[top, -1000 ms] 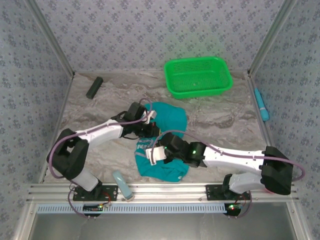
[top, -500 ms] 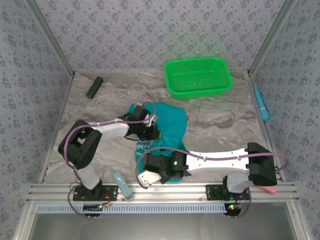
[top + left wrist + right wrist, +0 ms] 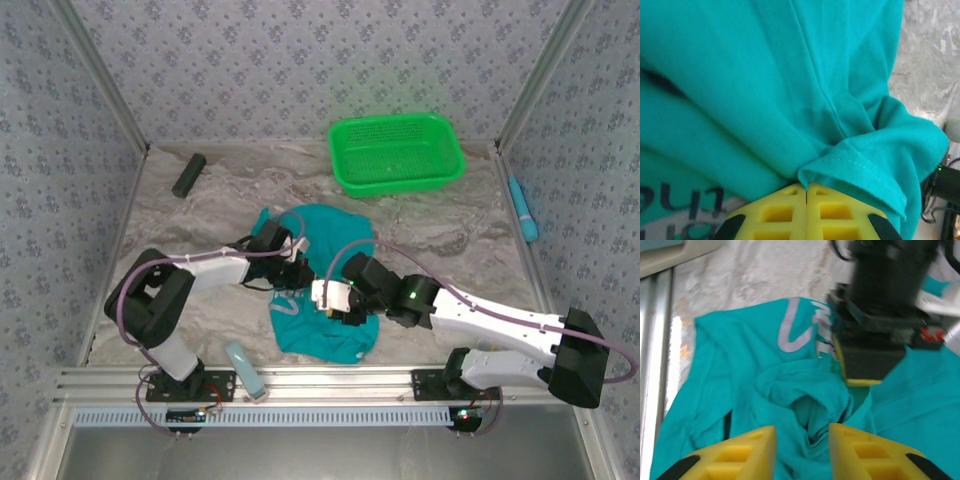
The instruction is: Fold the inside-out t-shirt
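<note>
Found the inside-out t-shirt (image 3: 325,338) heaped and rumpled near the middle of the table (image 3: 200,210), teal and soft, stretched unevenly from the near edge toward the centre. Noted raised seams and a stitched hem showing outward, plus pale lettering, seemingly mirrored, too blurred to read.

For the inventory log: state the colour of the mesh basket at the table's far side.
Bright green; the basket shows best in the top external view.
</note>
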Available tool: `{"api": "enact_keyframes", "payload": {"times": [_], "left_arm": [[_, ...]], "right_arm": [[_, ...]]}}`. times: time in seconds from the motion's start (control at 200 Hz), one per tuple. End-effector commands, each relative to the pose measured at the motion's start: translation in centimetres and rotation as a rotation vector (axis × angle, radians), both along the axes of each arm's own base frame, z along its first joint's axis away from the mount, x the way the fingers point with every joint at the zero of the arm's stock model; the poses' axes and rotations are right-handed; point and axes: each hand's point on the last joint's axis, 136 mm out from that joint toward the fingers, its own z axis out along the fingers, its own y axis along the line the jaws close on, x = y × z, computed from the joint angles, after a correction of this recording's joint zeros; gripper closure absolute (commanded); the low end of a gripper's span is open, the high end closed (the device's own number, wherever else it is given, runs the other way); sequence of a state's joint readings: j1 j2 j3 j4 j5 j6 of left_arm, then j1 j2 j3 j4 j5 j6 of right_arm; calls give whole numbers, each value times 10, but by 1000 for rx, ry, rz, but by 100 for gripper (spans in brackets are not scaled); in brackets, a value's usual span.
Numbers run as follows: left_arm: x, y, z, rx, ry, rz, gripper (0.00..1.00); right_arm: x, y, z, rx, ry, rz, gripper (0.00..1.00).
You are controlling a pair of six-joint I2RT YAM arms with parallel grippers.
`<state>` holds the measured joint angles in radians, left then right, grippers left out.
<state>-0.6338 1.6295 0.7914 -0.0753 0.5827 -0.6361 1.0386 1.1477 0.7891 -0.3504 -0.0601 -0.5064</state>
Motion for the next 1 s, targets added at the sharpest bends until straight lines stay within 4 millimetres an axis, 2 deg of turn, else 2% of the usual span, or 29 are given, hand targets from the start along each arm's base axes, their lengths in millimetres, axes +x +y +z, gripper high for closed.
{"api": "enact_keyframes", "payload": {"times": [0.0,0.14,0.255,0.325,0.385,0.455,0.55,0.64,0.73,0.785,0.86,0.875,0.905,0.925,0.994], "left_arm": [[-8,-4,15,-76,16,-7,100],[-12,-2,16,-84,21,-4,100],[-14,-3,19,-99,14,-1,100],[-15,-4,20,-108,13,-1,100],[-15,-5,19,-113,19,-4,100],[-17,-8,21,-122,20,-11,100],[-16,-7,21,-119,18,-7,100],[-16,-7,21,-112,10,-5,100],[-16,-7,19,-107,4,-7,100],[-16,-6,18,-97,-4,-12,100],[-17,-5,15,-84,-5,-14,100],[-16,-5,15,-84,-7,-14,100],[-17,-6,15,-84,-8,-17,100],[-17,-7,16,-86,-10,-19,100],[-19,-12,20,-93,-19,-39,100]], "right_arm": [[24,6,-6,107,52,-155,63],[37,6,-23,127,116,-292,60],[51,-9,-51,65,148,-457,61],[58,-13,-62,52,154,-540,63],[60,-12,-70,37,153,-566,72],[60,-7,-75,46,179,-574,89],[57,-4,-65,74,214,-567,100],[52,-7,-44,122,244,-549,100],[48,-22,-29,196,313,-542,100],[50,-39,-29,226,347,-575,100],[56,-71,-41,208,355,-674,100],[57,-76,-43,202,353,-694,97],[61,-86,-46,207,355,-749,80],[61,-88,-46,219,364,-761,73],[50,-81,-40,252,417,-705,66]]}}
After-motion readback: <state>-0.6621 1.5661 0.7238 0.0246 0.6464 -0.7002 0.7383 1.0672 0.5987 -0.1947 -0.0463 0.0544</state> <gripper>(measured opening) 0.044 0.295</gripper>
